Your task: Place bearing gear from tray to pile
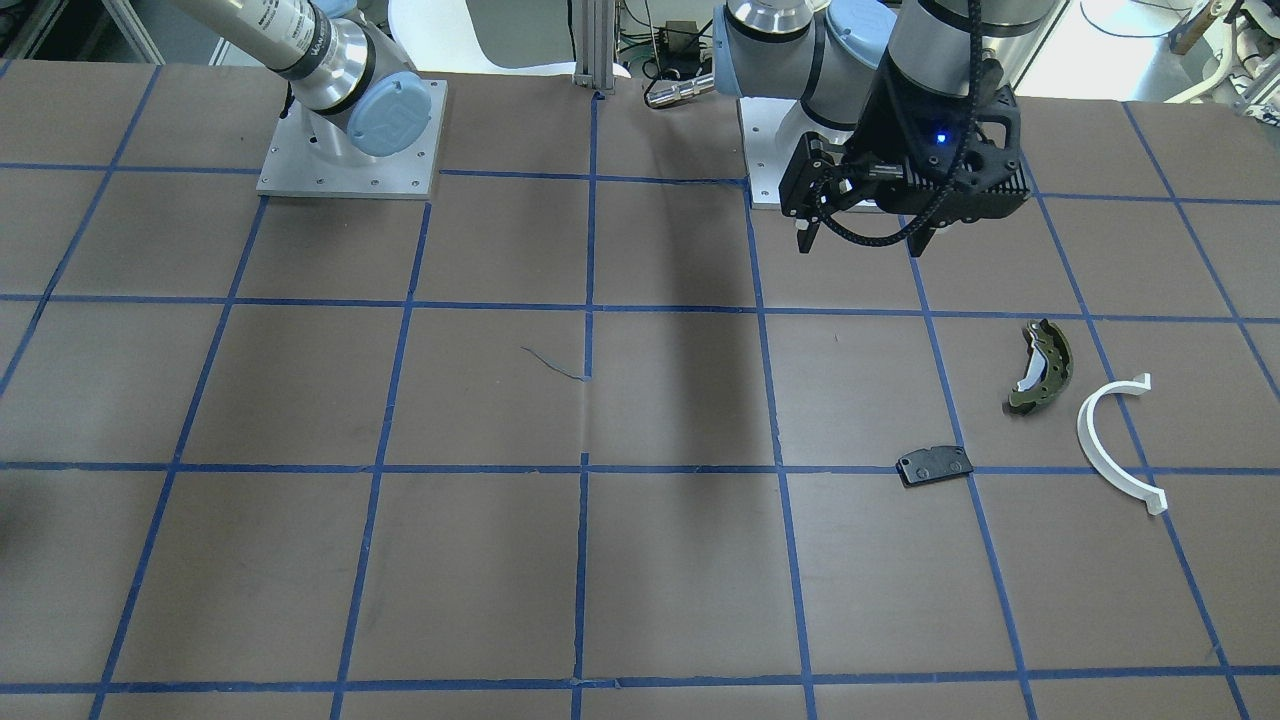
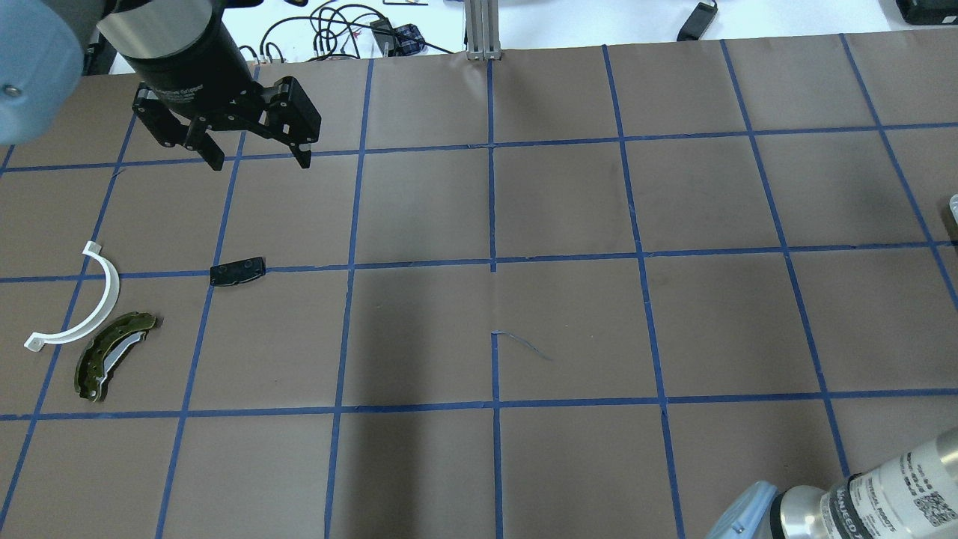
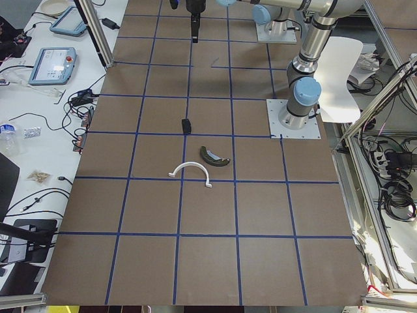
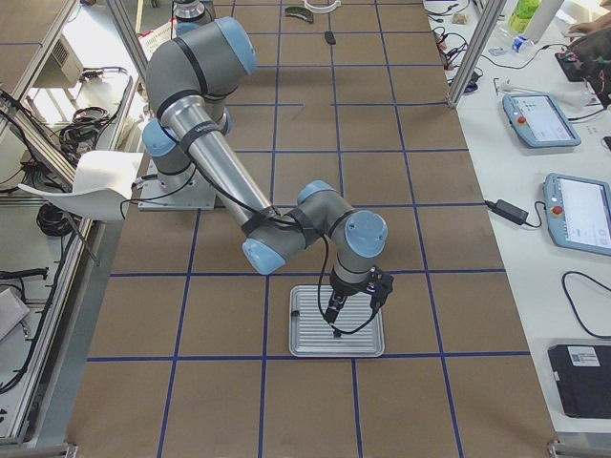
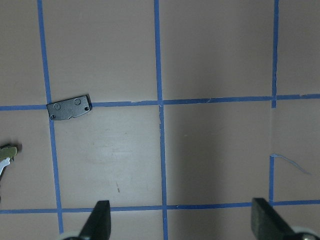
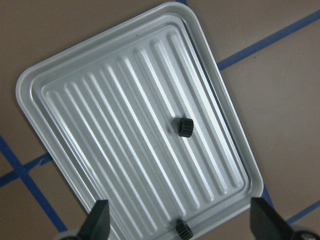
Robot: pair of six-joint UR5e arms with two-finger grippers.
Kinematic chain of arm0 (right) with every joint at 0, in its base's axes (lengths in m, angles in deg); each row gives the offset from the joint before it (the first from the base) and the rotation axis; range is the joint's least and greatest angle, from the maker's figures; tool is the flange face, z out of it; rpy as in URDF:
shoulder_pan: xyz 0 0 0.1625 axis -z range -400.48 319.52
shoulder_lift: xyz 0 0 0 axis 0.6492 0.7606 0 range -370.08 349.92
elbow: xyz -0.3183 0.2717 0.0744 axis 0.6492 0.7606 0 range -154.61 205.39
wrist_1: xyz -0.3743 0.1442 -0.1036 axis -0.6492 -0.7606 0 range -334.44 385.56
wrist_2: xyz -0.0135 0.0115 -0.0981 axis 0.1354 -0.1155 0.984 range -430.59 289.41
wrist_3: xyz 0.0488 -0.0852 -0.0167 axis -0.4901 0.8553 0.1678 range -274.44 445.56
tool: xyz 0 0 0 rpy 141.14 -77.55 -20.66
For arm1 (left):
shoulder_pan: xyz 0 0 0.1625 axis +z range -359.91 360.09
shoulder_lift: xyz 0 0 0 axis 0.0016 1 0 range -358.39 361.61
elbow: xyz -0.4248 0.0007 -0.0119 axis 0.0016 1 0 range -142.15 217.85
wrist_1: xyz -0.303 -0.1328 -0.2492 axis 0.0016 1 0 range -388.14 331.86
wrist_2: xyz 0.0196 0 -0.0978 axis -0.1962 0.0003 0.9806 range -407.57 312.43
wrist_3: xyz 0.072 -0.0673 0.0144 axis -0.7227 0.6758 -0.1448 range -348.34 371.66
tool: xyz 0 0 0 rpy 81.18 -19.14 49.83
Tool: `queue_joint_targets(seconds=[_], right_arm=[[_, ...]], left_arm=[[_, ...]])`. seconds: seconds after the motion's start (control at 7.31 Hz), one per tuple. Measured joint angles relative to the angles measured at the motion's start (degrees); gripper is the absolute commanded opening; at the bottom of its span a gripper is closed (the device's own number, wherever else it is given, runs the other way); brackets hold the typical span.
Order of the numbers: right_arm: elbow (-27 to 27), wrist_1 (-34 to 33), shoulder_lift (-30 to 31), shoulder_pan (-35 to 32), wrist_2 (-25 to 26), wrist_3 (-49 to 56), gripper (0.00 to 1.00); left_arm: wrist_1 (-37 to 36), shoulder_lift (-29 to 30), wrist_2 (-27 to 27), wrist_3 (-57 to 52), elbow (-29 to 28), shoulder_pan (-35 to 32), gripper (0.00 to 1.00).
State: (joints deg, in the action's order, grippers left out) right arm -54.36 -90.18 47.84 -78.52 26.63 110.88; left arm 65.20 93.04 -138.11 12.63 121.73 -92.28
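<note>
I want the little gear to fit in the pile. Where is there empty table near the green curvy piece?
Bare table lies between the black pad and the green brake shoe, and on toward the middle. It is tight where the white half-ring curves close by the shoe.

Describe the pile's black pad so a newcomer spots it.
On the gridded table, three loose parts lie near the left gripper. The black pad sits on a blue tape line, apart from the white half-ring and olive brake shoe: the only flat rectangle.
</note>
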Motion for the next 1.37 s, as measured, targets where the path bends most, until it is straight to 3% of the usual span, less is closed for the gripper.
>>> queue_joint_targets(seconds=[0.41, 0.68, 1.37], right_arm=[[0.19, -4.18, -3.76, 1.39, -3.03, 0.08, 1.00], [0.66, -7.65, -6.32, 1.61, -4.28, 0.04, 0.88], [0.88, -8.49, -9.12, 1.67, -5.28, -0.21, 0.84]], left_arm=[[-0.11, 0.10, 0.01, -0.08, -0.20, 0.11, 1.00], [-0.23, 0.17, 0.01, -0.11, -0.27, 0.15, 1.00], [-0.35, 0.22, 0.20, -0.18, -0.37, 0.14, 1.00]])
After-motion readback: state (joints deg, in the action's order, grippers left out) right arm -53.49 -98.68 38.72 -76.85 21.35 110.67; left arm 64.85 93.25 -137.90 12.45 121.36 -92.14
